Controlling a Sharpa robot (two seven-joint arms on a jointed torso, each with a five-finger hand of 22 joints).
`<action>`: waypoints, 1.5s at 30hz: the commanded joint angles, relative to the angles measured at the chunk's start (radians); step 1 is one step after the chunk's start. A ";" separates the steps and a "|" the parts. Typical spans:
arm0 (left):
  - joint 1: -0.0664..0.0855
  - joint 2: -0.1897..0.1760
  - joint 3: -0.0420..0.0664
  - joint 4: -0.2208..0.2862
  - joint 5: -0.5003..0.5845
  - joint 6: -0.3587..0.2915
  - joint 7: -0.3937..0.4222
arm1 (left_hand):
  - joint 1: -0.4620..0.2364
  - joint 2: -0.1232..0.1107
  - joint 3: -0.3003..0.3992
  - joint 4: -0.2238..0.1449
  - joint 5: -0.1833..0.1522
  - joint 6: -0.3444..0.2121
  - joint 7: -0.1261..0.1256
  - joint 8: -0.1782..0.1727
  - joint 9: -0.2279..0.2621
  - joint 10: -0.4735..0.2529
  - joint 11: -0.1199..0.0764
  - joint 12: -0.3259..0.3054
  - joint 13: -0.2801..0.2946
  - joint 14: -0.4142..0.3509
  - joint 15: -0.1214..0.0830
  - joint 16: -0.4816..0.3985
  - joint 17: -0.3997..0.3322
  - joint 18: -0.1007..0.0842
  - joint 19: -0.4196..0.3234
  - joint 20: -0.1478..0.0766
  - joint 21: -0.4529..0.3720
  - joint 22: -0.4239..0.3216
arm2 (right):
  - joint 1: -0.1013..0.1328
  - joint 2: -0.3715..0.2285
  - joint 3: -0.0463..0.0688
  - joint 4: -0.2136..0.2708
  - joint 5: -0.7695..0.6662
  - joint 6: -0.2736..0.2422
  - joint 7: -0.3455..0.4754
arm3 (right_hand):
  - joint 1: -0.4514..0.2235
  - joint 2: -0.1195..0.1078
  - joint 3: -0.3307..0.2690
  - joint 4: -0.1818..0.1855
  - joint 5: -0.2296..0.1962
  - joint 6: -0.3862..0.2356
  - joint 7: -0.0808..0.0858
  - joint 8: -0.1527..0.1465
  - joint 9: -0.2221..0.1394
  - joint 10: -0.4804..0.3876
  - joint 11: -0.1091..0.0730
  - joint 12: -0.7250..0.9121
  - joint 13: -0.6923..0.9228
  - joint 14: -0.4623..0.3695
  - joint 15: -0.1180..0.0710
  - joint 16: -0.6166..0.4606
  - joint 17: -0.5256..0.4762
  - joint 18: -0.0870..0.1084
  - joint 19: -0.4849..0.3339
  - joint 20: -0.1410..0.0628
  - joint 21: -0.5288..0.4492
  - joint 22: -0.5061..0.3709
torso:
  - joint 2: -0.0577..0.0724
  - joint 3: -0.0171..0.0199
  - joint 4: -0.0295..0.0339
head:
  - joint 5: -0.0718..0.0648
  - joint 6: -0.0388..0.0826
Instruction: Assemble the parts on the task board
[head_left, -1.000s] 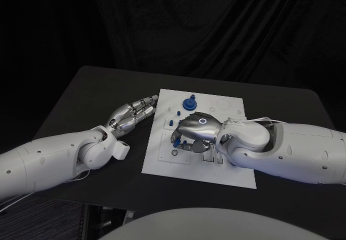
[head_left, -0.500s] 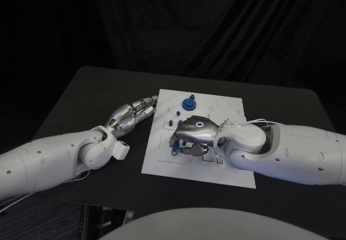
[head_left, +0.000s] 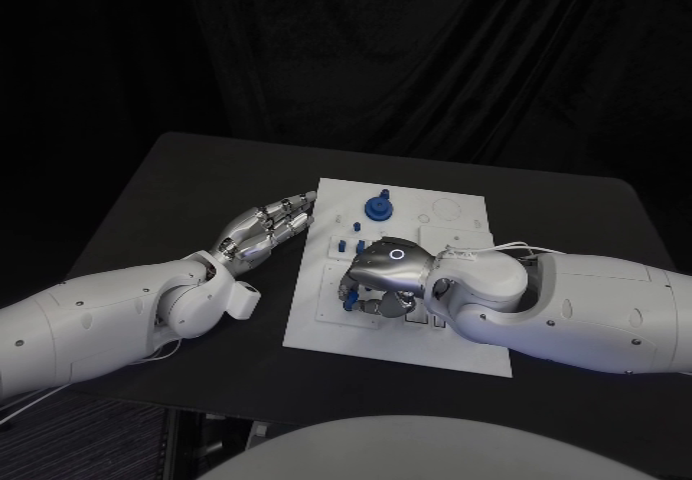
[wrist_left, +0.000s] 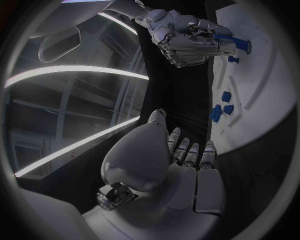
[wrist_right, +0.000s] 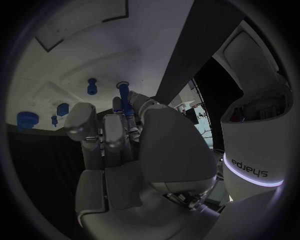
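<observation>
Right hand (head_left: 387, 277) over the near-middle of the task board (head_left: 462, 345), pinching a blue peg (wrist_right: 125, 97); a tilted tip could jam or slip. Left hand (head_left: 263, 230) open above the surface (head_left: 159, 190), left. Blue knob (head_left: 378, 207) stands far.

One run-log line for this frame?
right hand: holds blue peg over task board | left hand: open, above table beside board | peg: not yet seated
</observation>
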 joint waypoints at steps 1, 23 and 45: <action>-0.002 0.002 0.001 0.001 0.004 0.014 0.054 | 0.012 0.000 0.006 -0.001 0.004 -0.001 0.008 -0.001 0.001 -0.005 0.003 -0.006 -0.001 0.001 0.008 -0.007 -0.001 0.007 -0.002 0.008 -0.003 0.000 | -0.005 0.002 0.001 -0.004 -0.009 0.010 -0.008 | 0.001 -0.009 0.007 -0.001 0.003 -0.001 0.005 -0.006 0.001 0.005 0.004 -0.003 0.000 0.005 0.002 0.002 -0.001 -0.016 0.003 0.002 -0.001 0.130 | 0.000 -0.0002 0.0001 | 0.000 0.000; -0.003 0.002 0.001 0.001 0.004 0.022 0.051 | 0.014 0.003 0.010 -0.001 0.004 0.027 0.046 0.005 0.004 -0.007 0.006 -0.005 -0.001 0.001 0.009 -0.007 -0.001 0.010 0.000 0.025 -0.001 0.004 | -0.019 0.019 0.000 -0.024 -0.046 0.021 -0.009 | -0.010 -0.018 0.019 -0.010 0.002 -0.053 0.020 -0.044 -0.009 -0.029 0.019 -0.023 0.000 -0.005 0.015 -0.010 -0.014 -0.014 -0.007 0.010 -0.020 0.125 | -0.001 -0.0005 0.0011 | -0.003 0.000; -0.005 0.005 0.001 -0.006 0.004 0.022 0.055 | 0.014 0.003 0.010 0.000 0.003 0.024 0.052 0.004 0.004 -0.009 0.009 -0.006 -0.001 0.001 0.008 -0.007 -0.001 0.010 0.001 0.031 -0.001 0.006 | -0.017 -0.023 0.002 -0.001 0.017 -0.019 0.000 | -0.067 -0.035 -0.192 0.091 -0.118 -0.466 -0.038 -0.091 -0.150 -0.393 0.070 0.030 0.048 -0.078 0.042 -0.055 -0.082 0.008 -0.078 0.040 -0.170 0.094 | -0.001 -0.0001 0.0009 | 0.000 0.000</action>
